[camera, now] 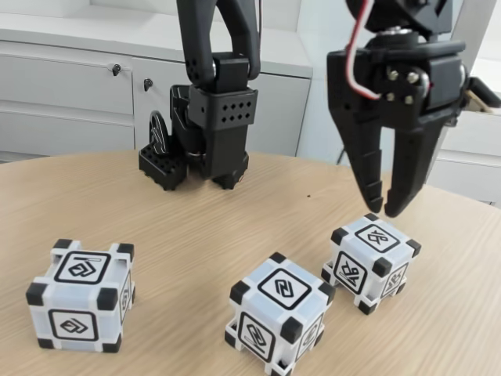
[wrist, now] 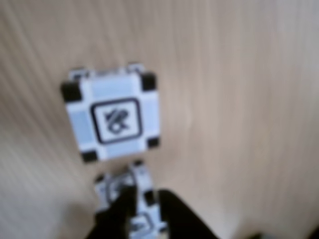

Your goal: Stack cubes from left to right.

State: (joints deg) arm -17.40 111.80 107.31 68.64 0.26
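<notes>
Three white cubes with black corners and a framed glyph on each face rest apart on the wooden table in the fixed view: the left cube (camera: 81,295), the middle cube (camera: 279,312) and the right cube (camera: 369,262). My black gripper (camera: 385,205) hangs just above the right cube, pointing down. Its fingers are a little apart and hold nothing, so it is open. The blurred wrist view looks straight down on one cube (wrist: 112,114). A second cube (wrist: 130,191) lies at the bottom edge, partly hidden by the dark gripper (wrist: 144,201).
A second black arm (camera: 205,141) stands at the back of the round table (camera: 235,211). White cabinets (camera: 70,86) run behind it. Bare wood lies between the left and middle cubes and in front of the second arm.
</notes>
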